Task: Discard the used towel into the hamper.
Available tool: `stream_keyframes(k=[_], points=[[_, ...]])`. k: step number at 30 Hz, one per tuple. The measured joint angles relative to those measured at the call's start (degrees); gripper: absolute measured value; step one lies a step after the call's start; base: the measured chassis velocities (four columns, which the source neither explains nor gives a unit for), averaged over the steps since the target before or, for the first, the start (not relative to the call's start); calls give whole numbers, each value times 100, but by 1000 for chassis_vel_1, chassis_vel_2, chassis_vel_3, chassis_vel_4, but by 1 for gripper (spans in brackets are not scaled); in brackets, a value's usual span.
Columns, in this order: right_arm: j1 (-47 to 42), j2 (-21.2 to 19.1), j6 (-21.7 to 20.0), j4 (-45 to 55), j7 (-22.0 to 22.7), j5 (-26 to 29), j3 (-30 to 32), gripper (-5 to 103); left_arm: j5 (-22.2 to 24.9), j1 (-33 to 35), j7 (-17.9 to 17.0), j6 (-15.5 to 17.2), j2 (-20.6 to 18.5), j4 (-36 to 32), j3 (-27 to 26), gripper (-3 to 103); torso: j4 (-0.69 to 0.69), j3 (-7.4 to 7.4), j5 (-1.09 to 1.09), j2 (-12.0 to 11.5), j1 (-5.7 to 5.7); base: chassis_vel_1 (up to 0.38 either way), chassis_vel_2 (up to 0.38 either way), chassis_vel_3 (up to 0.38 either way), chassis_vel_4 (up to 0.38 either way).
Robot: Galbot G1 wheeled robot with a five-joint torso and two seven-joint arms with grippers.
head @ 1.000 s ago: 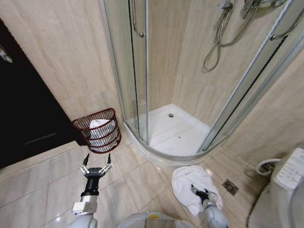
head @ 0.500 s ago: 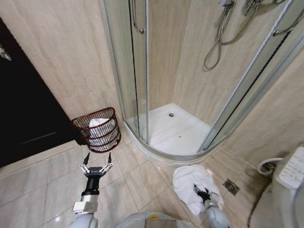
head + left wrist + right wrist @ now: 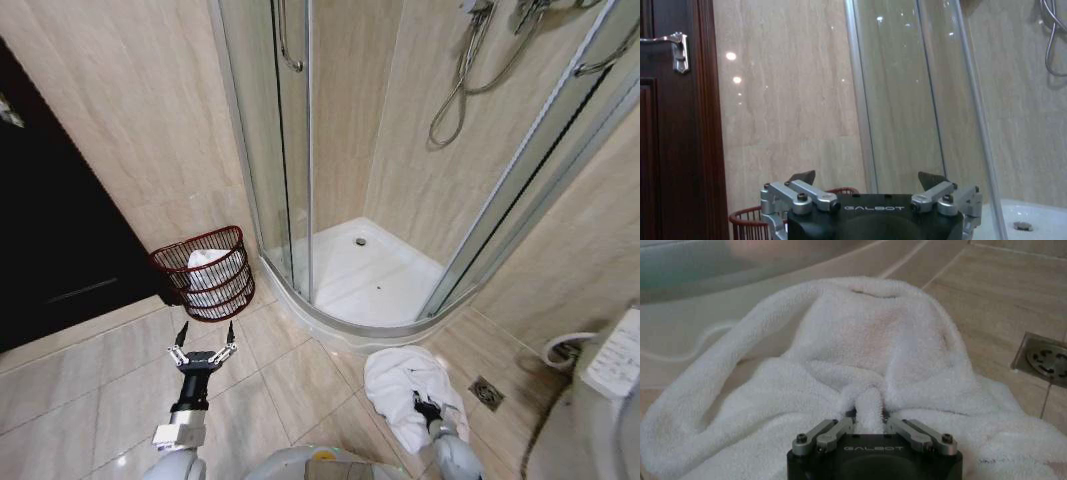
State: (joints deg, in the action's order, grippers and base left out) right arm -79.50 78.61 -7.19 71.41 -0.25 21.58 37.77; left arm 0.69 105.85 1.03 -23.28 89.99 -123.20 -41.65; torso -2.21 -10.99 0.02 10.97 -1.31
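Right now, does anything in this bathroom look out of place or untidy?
Yes. A white towel lies crumpled on the floor tiles beside the shower base, near the floor drain, not in the hamper. The right gripper is shut on a fold of it. The left gripper hangs open in front of the hamper.

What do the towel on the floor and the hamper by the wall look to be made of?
The towel, pinched by the right pincer, looks like white terry cloth: fuzzy looped pile, soft folds. The hamper looks like dark reddish-brown coated wire, probably metal: thin open bars with white cloth showing through.
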Motion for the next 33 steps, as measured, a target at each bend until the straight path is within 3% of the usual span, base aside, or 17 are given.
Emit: stream_keyframes(k=[5, 11, 18, 24, 27, 33], points=[[-132, 88, 430, 335, 229, 39, 87, 8, 18, -14, -3, -1, 17, 16, 7, 100, 0, -3, 1, 3, -2, 0, 0, 0, 0], [-527, 245, 1111, 1491, 550, -402, 399, 8, 69, -6, -8, -11, 9, 19, 40, 100, 0, -5, -1, 7, -2, 0, 0, 0, 0], [-1184, 232, 1398, 3043, 551, -840, 752, 8, 150, -18, -11, -5, -20, -11, 53, 100, 0, -7, -2, 11, -3, 0, 0, 0, 0], [-1718, 239, 1206, 4371, 417, -931, 995, 8, 181, -11, -16, 5, -33, -31, 119, 100, 0, -7, -5, 12, -3, 0, 0, 0, 0], [-2048, 195, 618, 5438, 491, -704, 1071, 8, 220, -20, -19, 21, -29, -74, 152, 100, 0, -8, -2, 13, -3, 0, 0, 0, 0], [-2164, 175, 352, 6322, 455, -773, 1188, 8, 285, -6, -26, 150, -39, -154, 165, 100, 0, -9, -2, 14, -3, 0, 0, 0, 0]])
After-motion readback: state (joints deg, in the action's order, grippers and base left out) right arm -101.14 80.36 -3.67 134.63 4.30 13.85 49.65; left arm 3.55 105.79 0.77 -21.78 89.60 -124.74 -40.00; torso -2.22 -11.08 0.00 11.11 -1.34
